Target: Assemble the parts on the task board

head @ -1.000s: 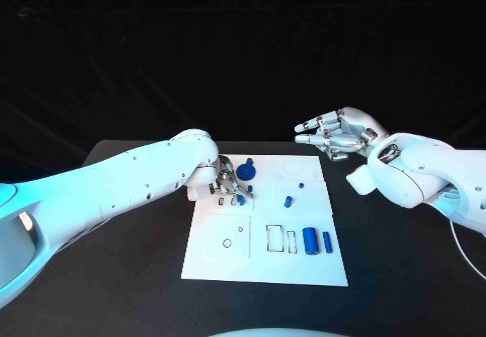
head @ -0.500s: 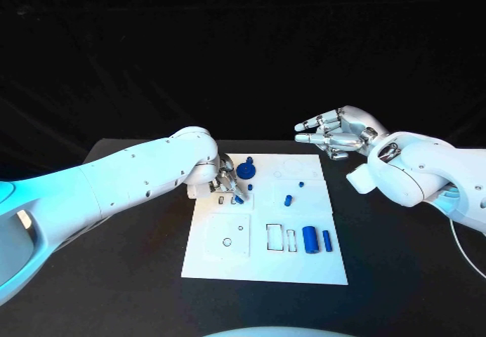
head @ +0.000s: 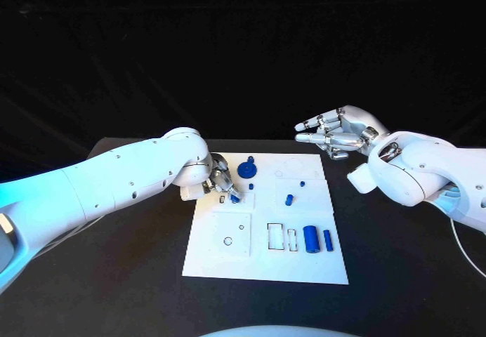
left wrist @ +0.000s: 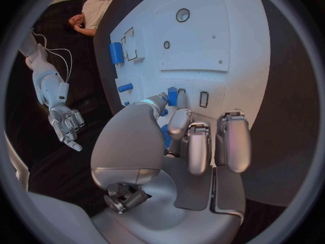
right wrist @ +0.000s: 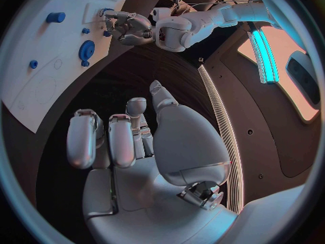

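The white task board (head: 263, 267) lies mid-table. My left hand (head: 221, 180) sits low over the board's upper left, and its thumb and a finger pinch a small blue piece (head: 235, 199) beside a narrow slot (head: 222, 199). In the left wrist view the same piece (left wrist: 172, 96) shows at the thumb tip, with the left hand (left wrist: 183, 146) curled round it. A blue gear (head: 247, 169) and a small peg (head: 250, 187) lie just beyond the fingers. My right hand (head: 339, 133) hangs open in the air past the board's far right corner, holding nothing.
More blue parts lie on the board: a peg (head: 300, 185), a short piece (head: 289, 200), a thick cylinder (head: 310, 240) and a thin bar (head: 327, 241). Outlined recesses (head: 275, 237) lie on the near half. Black table surrounds the board.
My left hand has drawn slightly toward the board's left edge, and the small blue piece at its fingertips shifted left with it. The right hand has stayed put.
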